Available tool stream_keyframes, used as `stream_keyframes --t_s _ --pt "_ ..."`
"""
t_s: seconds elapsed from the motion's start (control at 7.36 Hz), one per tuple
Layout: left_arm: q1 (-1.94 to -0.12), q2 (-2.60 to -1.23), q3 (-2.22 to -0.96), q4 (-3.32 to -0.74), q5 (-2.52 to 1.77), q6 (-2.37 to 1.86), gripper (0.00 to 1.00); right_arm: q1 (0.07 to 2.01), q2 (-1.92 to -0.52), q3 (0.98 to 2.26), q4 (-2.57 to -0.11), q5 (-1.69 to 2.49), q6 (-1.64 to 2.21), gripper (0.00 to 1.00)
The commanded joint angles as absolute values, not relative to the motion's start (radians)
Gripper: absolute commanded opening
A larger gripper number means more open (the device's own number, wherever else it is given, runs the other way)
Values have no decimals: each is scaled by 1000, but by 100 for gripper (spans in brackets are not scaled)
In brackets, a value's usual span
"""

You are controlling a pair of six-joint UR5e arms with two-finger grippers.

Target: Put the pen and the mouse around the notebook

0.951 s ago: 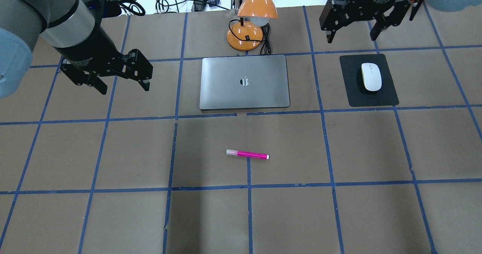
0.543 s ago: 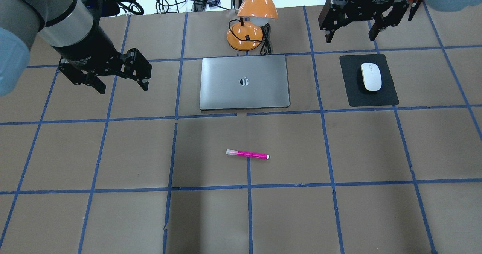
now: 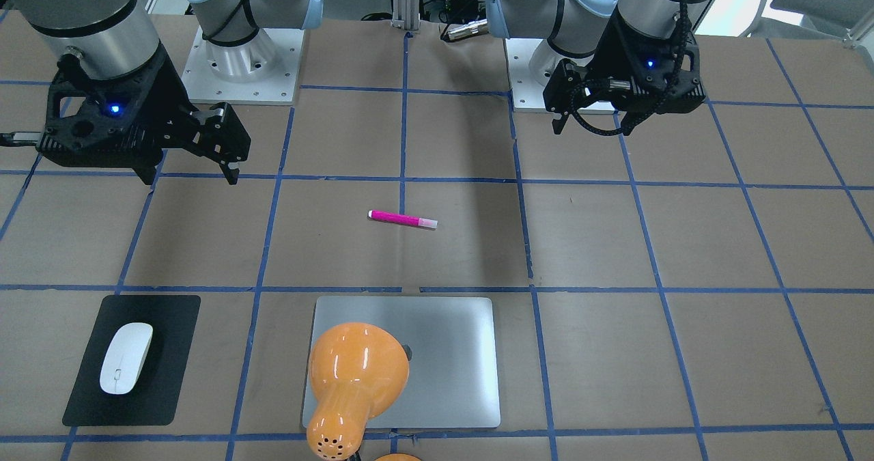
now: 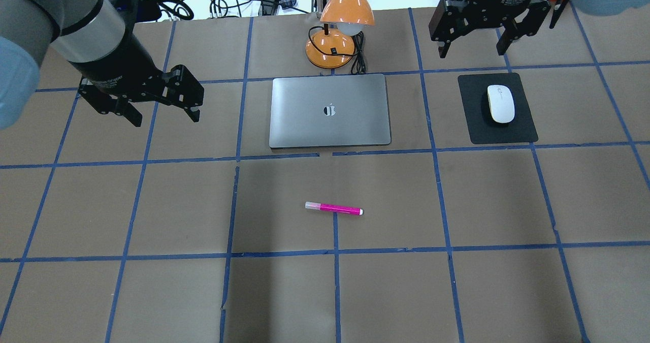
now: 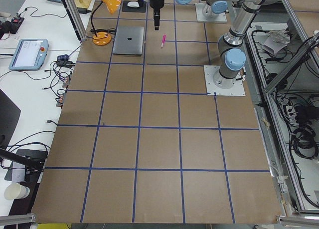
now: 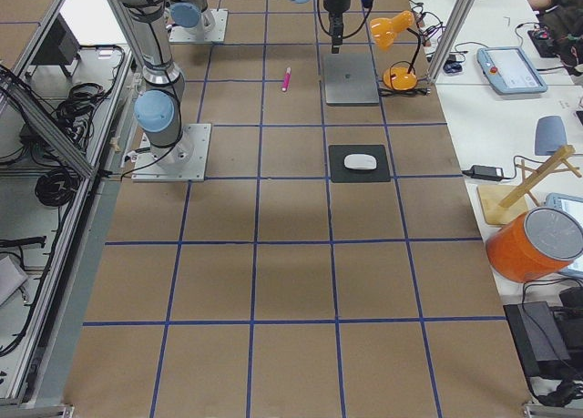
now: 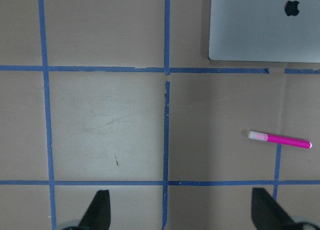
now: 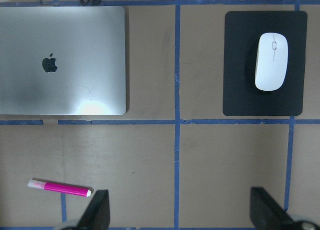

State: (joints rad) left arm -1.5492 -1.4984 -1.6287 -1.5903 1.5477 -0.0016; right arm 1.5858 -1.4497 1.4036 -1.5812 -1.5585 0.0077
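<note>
We see the left pincer [image 4: 166, 119] and right pincer [image 4: 472, 53] open and empty. The pen [image 4: 333, 209] lies on the table [image 4: 457, 292], apart from the laptop [image 4: 330, 110]; the mouse [image 4: 500, 103] rests on its black mat [image 4: 477, 129]. An off-centre pinch could roll the pen away.

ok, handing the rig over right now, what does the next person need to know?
Left gripper open, empty, hovering left of the notebook.
Right gripper open, empty, beyond the black mat.
Mouse sits on that mat, right of the notebook.
Pen lies on the table, robot-side of the notebook, apart from it.
Nothing gripped yet; pen and mouse placement left.
</note>
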Motion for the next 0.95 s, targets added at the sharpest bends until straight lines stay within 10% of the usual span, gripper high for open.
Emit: stream_keyframes --t_s 0.0,0.81 --pt "-1549 -1497 -1626 -1597 1546 -3 100 1585 -1450 1404 -1580 -1559 8 100" --pt "-1548 -1554 -1558 -1626 1548 -50 100 1586 -1450 1404 -1582 -1559 8 100"
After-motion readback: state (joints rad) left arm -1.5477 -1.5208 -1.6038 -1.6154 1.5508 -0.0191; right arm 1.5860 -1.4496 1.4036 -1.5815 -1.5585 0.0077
